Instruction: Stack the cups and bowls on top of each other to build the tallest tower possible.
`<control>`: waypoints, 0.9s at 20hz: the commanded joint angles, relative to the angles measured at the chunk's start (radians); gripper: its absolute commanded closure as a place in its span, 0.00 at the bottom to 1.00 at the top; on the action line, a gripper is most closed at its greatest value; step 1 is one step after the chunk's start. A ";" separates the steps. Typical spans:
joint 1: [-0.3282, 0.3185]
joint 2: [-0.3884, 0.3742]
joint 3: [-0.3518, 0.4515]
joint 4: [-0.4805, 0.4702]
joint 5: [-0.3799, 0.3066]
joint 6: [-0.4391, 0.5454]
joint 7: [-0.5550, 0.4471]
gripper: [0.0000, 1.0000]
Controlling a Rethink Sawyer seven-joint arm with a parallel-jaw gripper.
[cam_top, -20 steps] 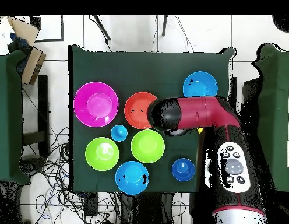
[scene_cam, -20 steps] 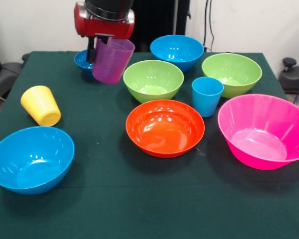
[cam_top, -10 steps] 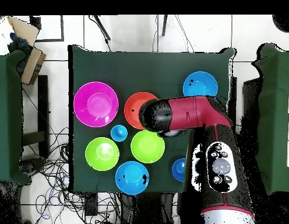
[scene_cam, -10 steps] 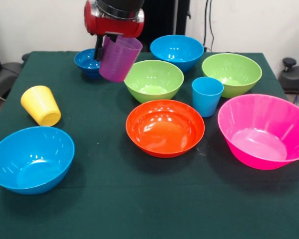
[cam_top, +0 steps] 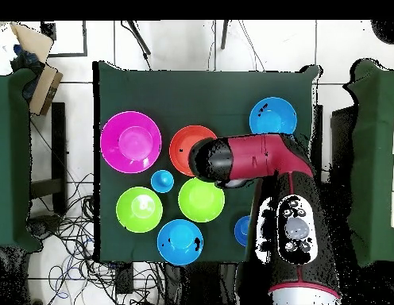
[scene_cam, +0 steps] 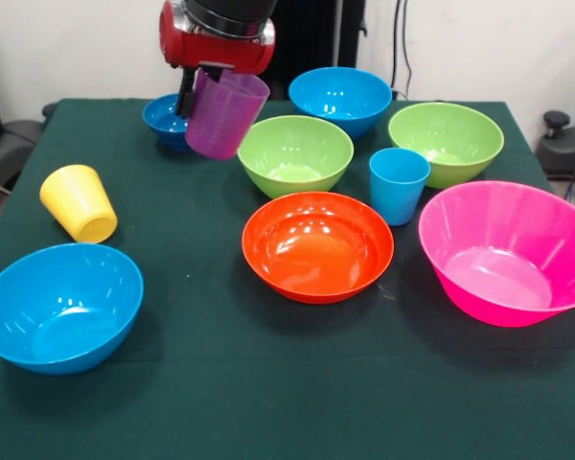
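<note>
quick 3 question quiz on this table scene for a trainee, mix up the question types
1. True or false: the gripper holds the translucent ribbed purple plastic cup up off the dark green table.
2. Which cup lies tipped on its side? A) yellow plastic cup B) light blue plastic cup
3. Fill in: the glossy round bowl nearest the light blue cup's front-left in the front view is ____.

Key: 1 true; 2 A; 3 orange

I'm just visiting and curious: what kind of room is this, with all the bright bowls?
Probably a robotics lab: a red robot arm works over a green-clothed table, with loose cables strewn across the tiled floor.
</note>
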State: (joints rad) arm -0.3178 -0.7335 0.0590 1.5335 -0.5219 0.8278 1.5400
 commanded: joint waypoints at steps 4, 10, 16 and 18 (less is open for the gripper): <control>0.038 0.080 -0.002 0.021 -0.038 -0.087 0.119 1.00; 0.043 0.082 -0.008 0.018 -0.024 -0.086 0.109 1.00; 0.045 0.082 -0.016 0.016 -0.012 -0.086 0.102 1.00; 0.046 0.081 -0.016 0.016 -0.005 -0.082 0.102 1.00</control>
State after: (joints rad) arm -0.2948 -0.7005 0.0062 1.5334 -0.5217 0.7950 1.5400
